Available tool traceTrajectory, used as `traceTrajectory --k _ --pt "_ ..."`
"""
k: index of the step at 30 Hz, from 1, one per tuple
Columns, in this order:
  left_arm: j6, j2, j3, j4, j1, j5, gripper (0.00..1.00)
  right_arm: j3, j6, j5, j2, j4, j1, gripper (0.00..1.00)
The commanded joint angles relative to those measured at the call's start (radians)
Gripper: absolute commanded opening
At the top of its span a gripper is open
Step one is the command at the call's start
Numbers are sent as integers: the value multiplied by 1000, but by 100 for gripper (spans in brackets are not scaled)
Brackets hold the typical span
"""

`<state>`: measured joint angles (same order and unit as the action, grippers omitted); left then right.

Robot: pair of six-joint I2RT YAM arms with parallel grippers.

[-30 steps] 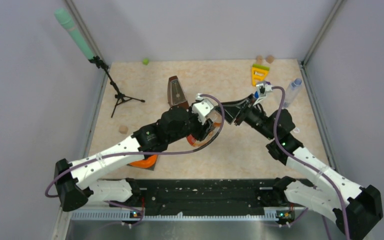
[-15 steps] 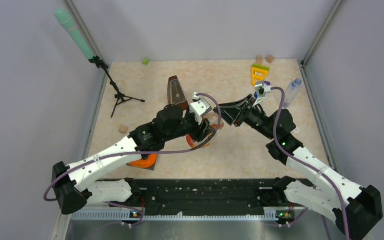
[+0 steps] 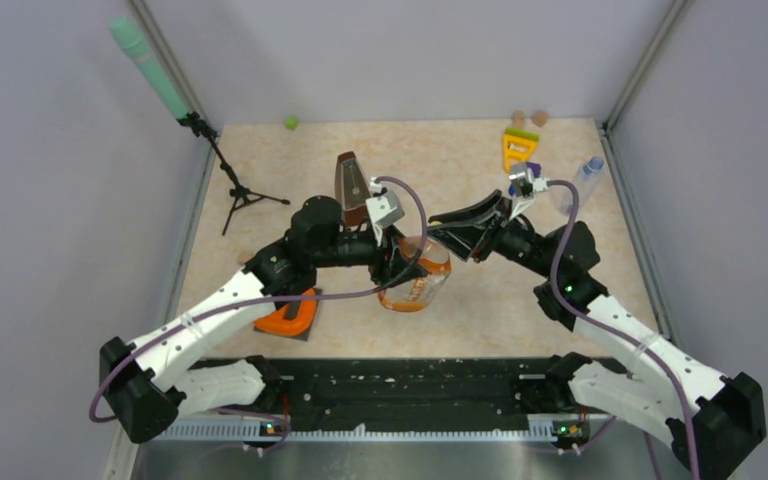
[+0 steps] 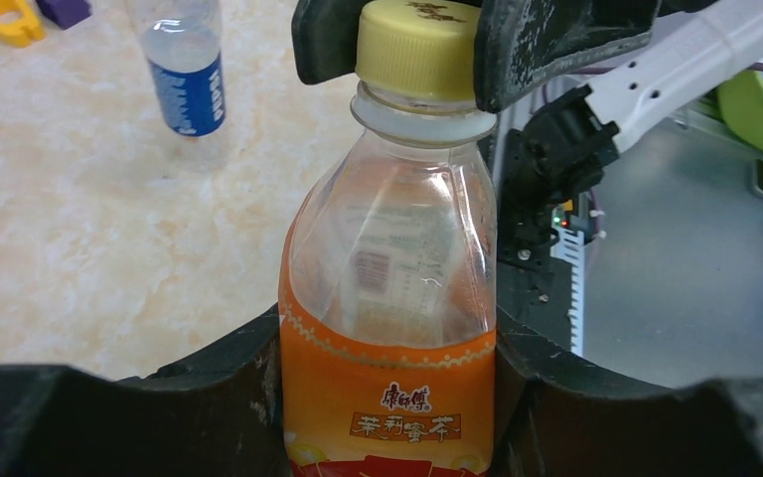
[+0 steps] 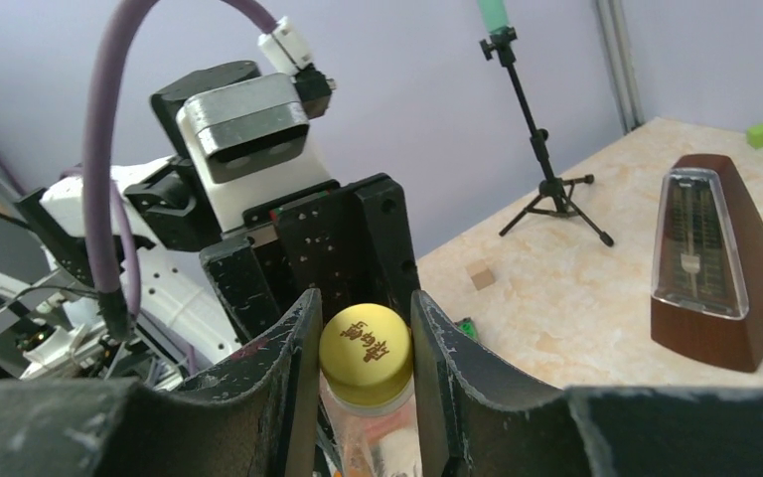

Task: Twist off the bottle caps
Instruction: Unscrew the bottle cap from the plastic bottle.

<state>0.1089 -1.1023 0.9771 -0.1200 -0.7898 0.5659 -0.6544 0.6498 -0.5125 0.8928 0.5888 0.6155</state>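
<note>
Arms [image 3: 220, 305] converge: left pincer [image 4: 387, 397] clamps orange bottle [image 4: 387, 248] (at label), right pincer [image 5: 365, 323] pinches yellow cap [image 5: 366, 348].

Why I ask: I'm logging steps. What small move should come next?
Probably rotate the right pincer about the cap's axis to loosen it: it is closed on the yellow cap, and the left pincer clamps the orange bottle by its body, bracing it against the twist.

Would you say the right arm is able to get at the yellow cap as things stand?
Yes, it seems so: the right gripper clamps the yellow cap from both sides, while the left gripper holds the orange bottle low on its body, leaving the neck clear.
</note>
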Motion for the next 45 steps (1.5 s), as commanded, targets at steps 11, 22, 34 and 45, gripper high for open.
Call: traceTrajectory --k 11,22,34,45 --pt "53 -40 33 85 61 382 0 2 28 -176 -19 133 -28 2" --pt "99 -78 35 168 66 592 0 -4 106 -341 22 262 -47 0" --pt "197 -109 34 296 66 751 0 -6 178 -439 45 397 -63 0" --pt "211 -120 39 299 65 808 0 -16 166 -483 30 408 -69 0"
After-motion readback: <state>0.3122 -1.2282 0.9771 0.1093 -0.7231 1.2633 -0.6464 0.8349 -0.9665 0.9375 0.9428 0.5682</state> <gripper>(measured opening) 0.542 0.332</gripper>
